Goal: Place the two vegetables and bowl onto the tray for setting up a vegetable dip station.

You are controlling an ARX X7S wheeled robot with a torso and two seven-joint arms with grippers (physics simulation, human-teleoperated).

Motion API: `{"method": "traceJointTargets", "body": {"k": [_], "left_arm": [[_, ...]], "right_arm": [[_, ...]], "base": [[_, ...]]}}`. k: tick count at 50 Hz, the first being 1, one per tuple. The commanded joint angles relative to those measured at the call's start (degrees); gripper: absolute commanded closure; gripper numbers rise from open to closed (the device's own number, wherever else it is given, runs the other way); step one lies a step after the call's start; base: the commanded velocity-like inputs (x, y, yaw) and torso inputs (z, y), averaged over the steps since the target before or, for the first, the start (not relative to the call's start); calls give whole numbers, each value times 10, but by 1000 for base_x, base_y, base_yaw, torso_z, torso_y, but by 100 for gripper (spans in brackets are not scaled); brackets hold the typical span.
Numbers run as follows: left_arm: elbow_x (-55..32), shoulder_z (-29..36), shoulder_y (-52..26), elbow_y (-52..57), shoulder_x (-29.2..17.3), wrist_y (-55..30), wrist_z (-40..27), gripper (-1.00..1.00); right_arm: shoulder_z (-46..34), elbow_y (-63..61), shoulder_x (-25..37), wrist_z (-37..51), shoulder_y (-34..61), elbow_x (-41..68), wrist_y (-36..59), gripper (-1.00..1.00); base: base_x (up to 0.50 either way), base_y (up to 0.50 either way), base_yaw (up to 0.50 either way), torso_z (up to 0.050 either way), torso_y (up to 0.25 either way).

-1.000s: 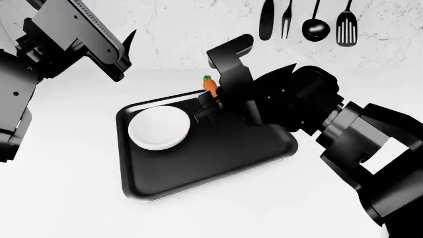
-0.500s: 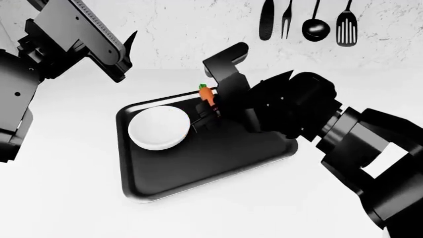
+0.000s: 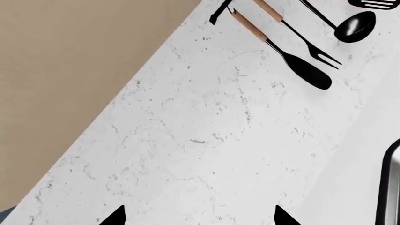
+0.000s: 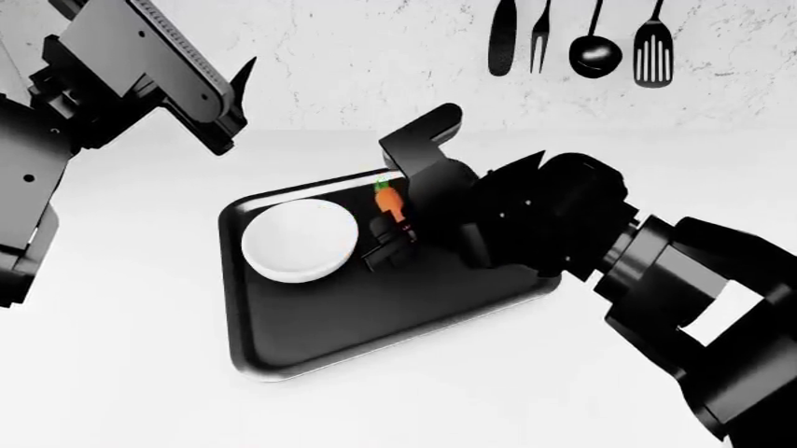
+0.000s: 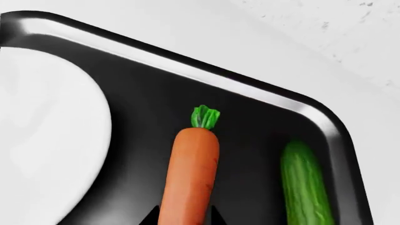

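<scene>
A white marbled wall (image 3: 237, 140) with faint grey veins fills most of the left wrist view. A plain tan surface (image 3: 69, 79) meets it along a straight diagonal edge. Black utensils hang on the wall: a two-pronged fork (image 3: 293, 35) with a wooden handle, a spatula-like tool (image 3: 284, 54) also wooden-handled, a ladle (image 3: 350, 26), and a slotted turner (image 3: 375, 3), barely in view. The glossy rim of the black tray (image 3: 390, 187) shows at one edge. Two dark fingertips (image 3: 115, 218) of the left gripper (image 3: 196, 220) poke in, set well apart.
</scene>
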Motion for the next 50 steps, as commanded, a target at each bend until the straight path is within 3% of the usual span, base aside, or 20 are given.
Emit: {"method": "traceJointTargets", "body": {"k": [1,18,19,40,50], "left_arm": [[0,0,0,2,-1,-2,-1,-100],[-1,1,-2,5,-2,-4,0,-100],[-1,1,-1,5,-2,-4,-1,-100],[-2,1,-2,3,-1,-1,-2,-100],[-3,-1,-2,3,-2,-1,-3,-100]], "right_arm": [[-2,-6,2,-5,-3,-5,10,100],[2,5,-2,-7,-1,3,15,100],[3,6,-2,-7,0,3,15,-100],[12,2,4,-1,10,9,17,-100],[38,-57,49,32,44,37,37,-100]], "base": [[0,0,0,0,0],[0,0,0,0,0],[0,0,0,0,0],[0,0,0,0,0],[0,0,0,0,0]]}}
